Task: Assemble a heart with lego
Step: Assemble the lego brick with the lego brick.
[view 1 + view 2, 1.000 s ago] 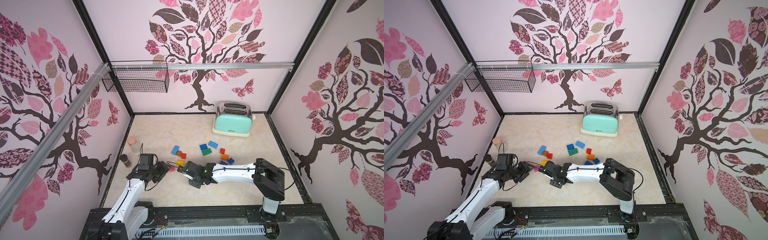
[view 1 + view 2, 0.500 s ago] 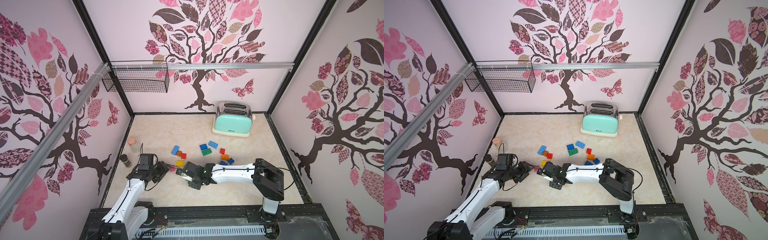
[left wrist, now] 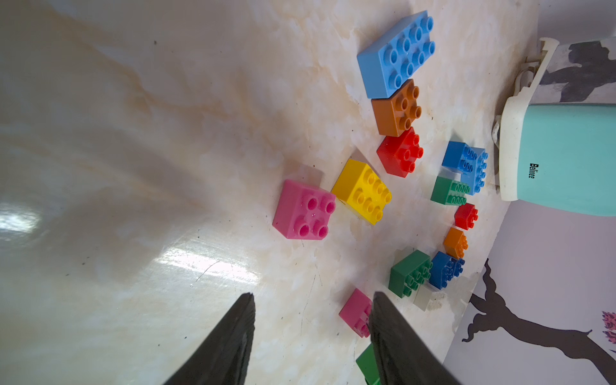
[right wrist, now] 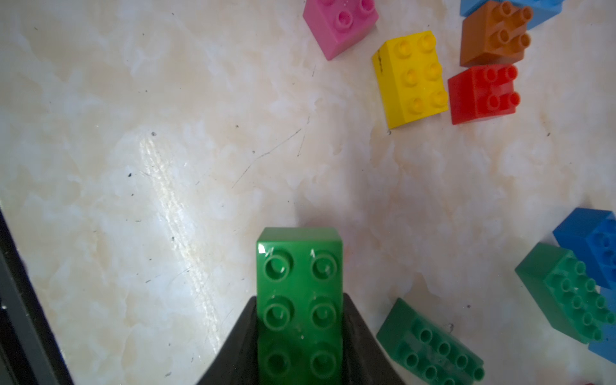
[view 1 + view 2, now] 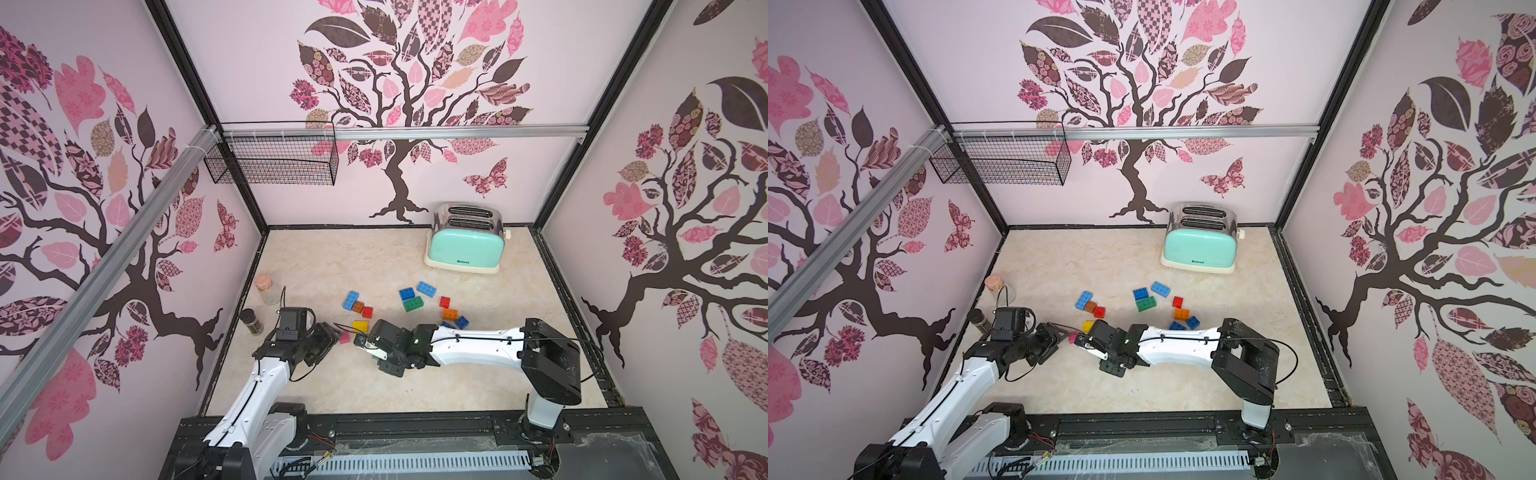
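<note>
A marble-look table [image 5: 374,257] seen from above, with two robot arms reaching in from the near edge.

At the far left, by the wall, stand a glass jar [image 5: 266,286] with a pinkish top and a small dark-lidded bottle [image 5: 251,321].

Next comes the left gripper [image 3: 312,296]. Its two black fingers are spread apart with only bare table between them, so it grasps nothing. Just beyond its tips lies a pink brick [image 5: 344,337], square, with four studs facing up. A yellow brick [image 5: 360,326] with six studs up lies close to the pink one but apart from it.

Next is the right gripper [image 4: 300,296], its fingers clenched on the long sides of a green brick [image 4: 300,266].
- **Look:** the brick is glossy bright green, two studs wide and at least three long, with its studs facing the wrist camera.
- **Direction:** its long axis runs in line with the fingers. Its free end sticks out past the fingertips and points leftward across the table, toward the left gripper.
- **Place:** it is at the front middle of the table, near the pink brick. Whether it touches the surface cannot be told.

Further right, loose bricks [image 5: 413,304] in blue, green, red and orange lie scattered. A mint-green toaster [image 5: 465,249] stands at the back right.
</note>
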Motion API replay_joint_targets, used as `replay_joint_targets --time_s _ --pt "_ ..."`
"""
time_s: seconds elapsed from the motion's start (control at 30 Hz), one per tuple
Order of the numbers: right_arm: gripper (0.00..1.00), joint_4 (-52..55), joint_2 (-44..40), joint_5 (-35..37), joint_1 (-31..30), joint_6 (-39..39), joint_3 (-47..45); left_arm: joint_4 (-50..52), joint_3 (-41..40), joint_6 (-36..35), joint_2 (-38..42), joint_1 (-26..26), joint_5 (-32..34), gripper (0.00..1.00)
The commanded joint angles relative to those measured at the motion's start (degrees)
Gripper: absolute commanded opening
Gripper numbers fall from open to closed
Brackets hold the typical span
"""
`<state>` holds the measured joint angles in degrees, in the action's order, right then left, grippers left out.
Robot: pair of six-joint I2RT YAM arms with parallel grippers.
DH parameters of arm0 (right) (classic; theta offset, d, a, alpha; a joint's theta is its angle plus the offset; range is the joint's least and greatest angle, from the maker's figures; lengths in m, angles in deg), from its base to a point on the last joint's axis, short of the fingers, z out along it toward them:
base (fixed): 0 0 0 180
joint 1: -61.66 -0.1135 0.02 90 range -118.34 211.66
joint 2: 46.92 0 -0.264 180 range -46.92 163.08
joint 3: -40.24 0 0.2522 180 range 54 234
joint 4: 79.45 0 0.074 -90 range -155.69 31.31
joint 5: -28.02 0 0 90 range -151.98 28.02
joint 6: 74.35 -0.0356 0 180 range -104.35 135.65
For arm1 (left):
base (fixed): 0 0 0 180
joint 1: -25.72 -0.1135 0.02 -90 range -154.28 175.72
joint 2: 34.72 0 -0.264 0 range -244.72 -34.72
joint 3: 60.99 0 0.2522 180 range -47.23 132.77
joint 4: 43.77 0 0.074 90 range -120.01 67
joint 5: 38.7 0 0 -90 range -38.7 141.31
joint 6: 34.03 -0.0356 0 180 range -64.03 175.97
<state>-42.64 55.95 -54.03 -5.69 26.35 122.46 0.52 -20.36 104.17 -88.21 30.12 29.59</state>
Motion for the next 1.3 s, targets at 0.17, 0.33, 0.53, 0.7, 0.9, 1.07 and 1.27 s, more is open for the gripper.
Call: replay_joint_targets --time_s 0.17,0.33,0.53,0.7,0.9,1.07,1.27 --pt "0.31 0.09 1.58 2.43 0.30 -0.62 -0.48 -0.38 -0.68 0.18 0.64 -0.28 0.01 0.58" --pt "0.31 -0.50 2.70 1.81 0.29 -0.75 -1.13 -0.38 -0.66 0.14 0.67 -0.28 0.08 0.59" --pt "0.31 -1.12 2.99 1.99 0.45 -1.12 -1.82 -0.40 -0.67 0.13 0.34 -0.28 0.10 0.59" --pt "0.31 -1.50 2.83 2.51 0.73 -1.21 -2.00 -0.42 -0.64 0.16 0.29 -0.29 0.18 0.58" --pt "0.31 -1.17 2.34 1.77 0.91 -0.99 -1.31 -0.32 -0.68 0.13 0.17 -0.27 0.27 0.59" --pt "0.31 0.46 1.98 -0.34 1.34 -0.86 -0.28 -0.20 -0.64 0.15 0.27 -0.28 0.36 0.59" --pt "0.31 3.43 2.33 -0.87 1.61 -1.03 1.70 -0.20 -0.62 0.13 0.36 -0.32 0.36 0.59"
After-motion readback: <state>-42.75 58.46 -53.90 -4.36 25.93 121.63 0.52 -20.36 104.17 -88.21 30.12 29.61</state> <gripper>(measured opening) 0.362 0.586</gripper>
